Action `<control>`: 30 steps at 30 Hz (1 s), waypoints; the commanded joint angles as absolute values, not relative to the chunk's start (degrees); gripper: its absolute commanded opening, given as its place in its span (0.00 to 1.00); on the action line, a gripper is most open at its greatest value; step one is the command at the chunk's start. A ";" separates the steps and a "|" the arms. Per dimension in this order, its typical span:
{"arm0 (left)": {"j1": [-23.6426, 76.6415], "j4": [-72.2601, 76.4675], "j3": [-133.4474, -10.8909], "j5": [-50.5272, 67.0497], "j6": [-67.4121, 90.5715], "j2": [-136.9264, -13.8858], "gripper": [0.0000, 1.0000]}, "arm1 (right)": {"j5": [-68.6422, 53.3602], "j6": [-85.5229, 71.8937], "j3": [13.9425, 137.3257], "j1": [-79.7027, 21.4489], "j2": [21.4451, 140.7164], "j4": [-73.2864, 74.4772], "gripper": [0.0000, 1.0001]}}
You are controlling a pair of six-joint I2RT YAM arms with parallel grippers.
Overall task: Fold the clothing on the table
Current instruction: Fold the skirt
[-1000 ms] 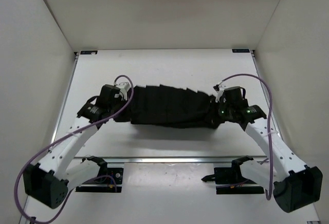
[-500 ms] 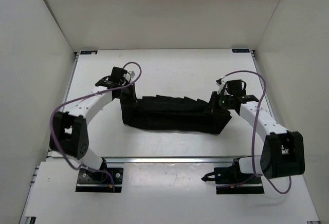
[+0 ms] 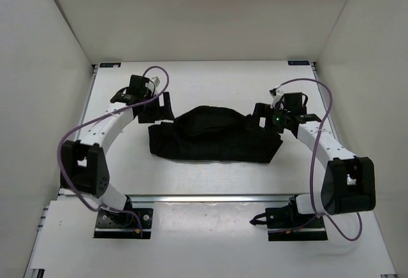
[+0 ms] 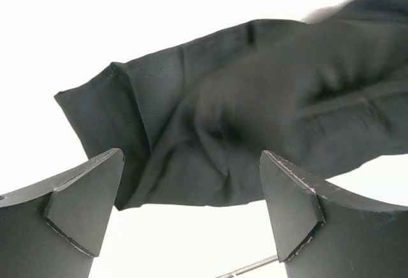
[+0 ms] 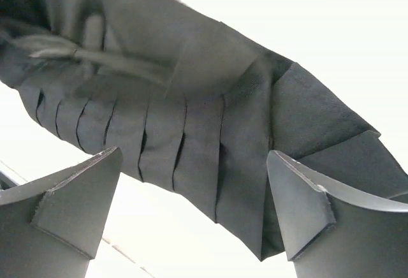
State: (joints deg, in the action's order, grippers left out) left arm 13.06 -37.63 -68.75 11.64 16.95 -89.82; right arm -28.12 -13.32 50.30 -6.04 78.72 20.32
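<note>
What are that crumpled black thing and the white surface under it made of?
The black pleated garment looks like thin, soft woven fabric with a matte finish: it slumps into loose folds yet keeps crisp vertical pleats. Which fibre it is cannot be told. The flat white rectangular table looks hard and smooth, perhaps laminate or painted board, since its surface is even and unwrinkled. That stays a guess.

Left arm: is bent at the elbow, forearm angled inward.
Left hand: is held with fingers spread wide.
Right arm: is bent likewise, mirrored.
Right hand: is held with fingers spread wide.
</note>
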 commanded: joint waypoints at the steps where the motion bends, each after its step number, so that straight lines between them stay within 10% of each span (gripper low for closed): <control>1: 14.06 -36.39 -67.17 12.91 15.91 -80.09 0.98 | -26.90 -11.95 47.91 -6.51 74.36 16.61 0.95; 5: 16.52 -30.51 -55.59 17.99 18.10 -74.71 0.78 | -30.32 -14.15 40.80 -4.58 68.56 10.55 0.85; 7: 17.40 -25.77 -51.10 20.39 20.73 -72.43 0.41 | -29.36 -14.15 38.77 -5.09 66.71 9.40 0.72; 11: 20.65 -20.04 -45.27 19.17 24.43 -71.89 0.00 | -27.95 -13.80 38.93 -6.50 69.78 10.20 0.48; 17: 20.48 -14.76 -42.20 16.98 28.03 -76.11 0.00 | -25.58 -14.67 40.69 -9.49 78.47 7.83 0.17; 30: 15.56 -30.93 -46.75 5.79 24.53 -84.29 0.00 | -22.41 -12.92 42.53 -4.31 85.70 14.32 0.11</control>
